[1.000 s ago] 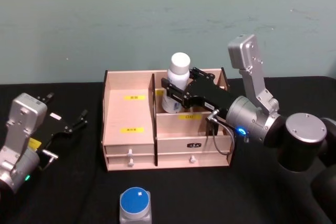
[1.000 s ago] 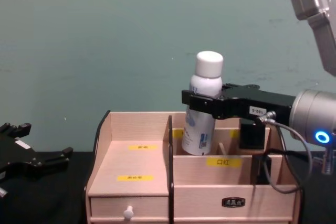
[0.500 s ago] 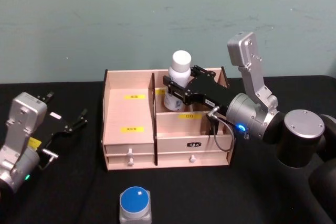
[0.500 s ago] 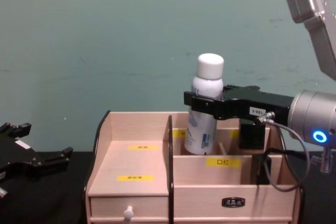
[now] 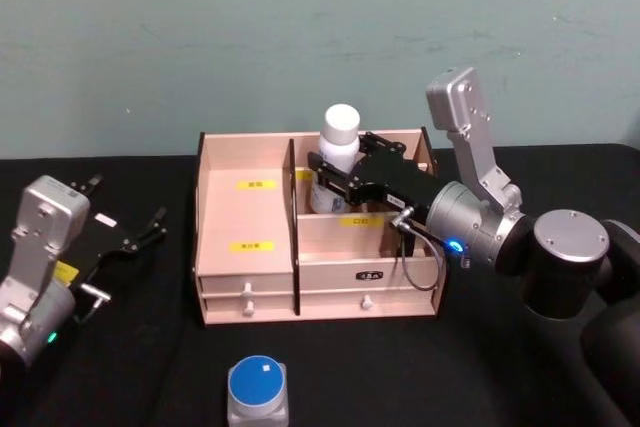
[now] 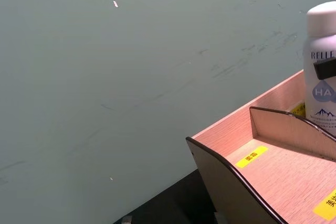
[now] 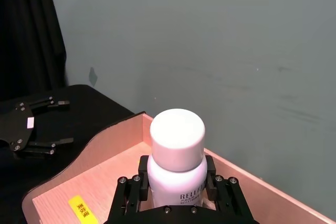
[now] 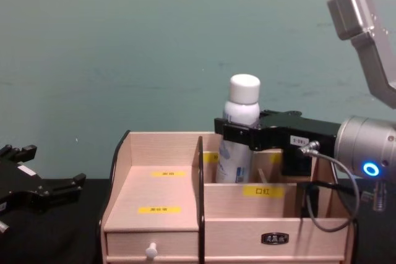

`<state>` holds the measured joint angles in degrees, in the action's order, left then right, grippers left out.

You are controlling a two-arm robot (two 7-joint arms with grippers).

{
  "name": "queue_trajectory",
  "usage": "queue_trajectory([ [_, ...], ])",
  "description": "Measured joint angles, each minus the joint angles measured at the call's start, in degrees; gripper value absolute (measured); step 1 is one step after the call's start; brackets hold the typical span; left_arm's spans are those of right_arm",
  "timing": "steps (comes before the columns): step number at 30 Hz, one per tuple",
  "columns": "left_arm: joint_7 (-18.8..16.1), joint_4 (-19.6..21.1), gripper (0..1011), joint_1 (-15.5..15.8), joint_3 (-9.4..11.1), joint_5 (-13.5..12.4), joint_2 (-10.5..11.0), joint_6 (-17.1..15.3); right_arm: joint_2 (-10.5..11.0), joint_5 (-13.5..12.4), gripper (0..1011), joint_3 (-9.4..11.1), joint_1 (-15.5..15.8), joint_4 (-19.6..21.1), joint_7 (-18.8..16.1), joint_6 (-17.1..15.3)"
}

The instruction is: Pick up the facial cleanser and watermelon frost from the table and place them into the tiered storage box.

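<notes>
Right gripper [image 8: 238, 134], reaching in from the right of the chest view, with its black fingers closed on the shoulder of the facial cleanser [image 8: 244, 106], a white bottle with a white cap held upright. The bottle's lower body sits inside the rear compartment, right of the dark central divider, of the tiered storage box [image 5: 240, 217], at the centre of the head view. The step in hand is judged to be the lowering and release of the bottle. To do it well, keep the bottle vertical and clear of the divider and the compartment's front wall, bring it down until the base is supported, then part the fingers only as far as needed and withdraw straight up, so that the tall, narrow bottle is not tipped. The left gripper [image 5: 128, 202] is parked with fingers spread above the black table [image 5: 400, 367] at the left edge of the head view. A small blue-capped container [image 5: 257, 387], probably the watermelon frost, stands on the table at the bottom centre, well apart from the box. Hidden or unclear: the bottle's base is screened by the compartment wall, so contact with the floor cannot be told; its label is cut off by the frame edge in the left wrist view; the print on the yellow labels is too small to read.
</notes>
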<state>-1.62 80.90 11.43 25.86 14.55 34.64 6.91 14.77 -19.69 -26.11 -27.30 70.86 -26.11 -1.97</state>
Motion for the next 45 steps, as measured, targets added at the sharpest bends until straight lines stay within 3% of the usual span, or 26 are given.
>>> queue_trajectory([
  [17,0.0,0.0,1010,0.0,0.0,0.0,0.0,0.0,-0.22,-0.05,638,-0.37,-0.54,-1.2,-0.63,-0.82],
  [24,0.0,0.0,1010,0.0,0.0,0.0,0.0,0.0,-0.2,-0.44,886,-0.12,-0.41,-1.08,-0.71,-0.59],
  [30,0.0,0.0,1010,0.0,0.0,0.0,0.0,0.0,0.28,-1.0,1003,0.16,0.03,0.4,-0.95,-0.52],
  [38,0.0,0.0,1010,0.0,0.0,0.0,0.0,0.0,3.25,-1.23,1002,0.85,2.25,8.32,-0.53,-1.75],
  [41,0.0,0.0,1010,0.0,0.0,0.0,0.0,0.0,5.66,-1.78,1002,1.64,4.66,14.66,-0.15,-2.9],
  [45,0.0,0.0,1010,0.0,0.0,0.0,0.0,0.0,7.84,-2.72,1003,2.1,7.31,20.18,-0.24,-3.9],
])
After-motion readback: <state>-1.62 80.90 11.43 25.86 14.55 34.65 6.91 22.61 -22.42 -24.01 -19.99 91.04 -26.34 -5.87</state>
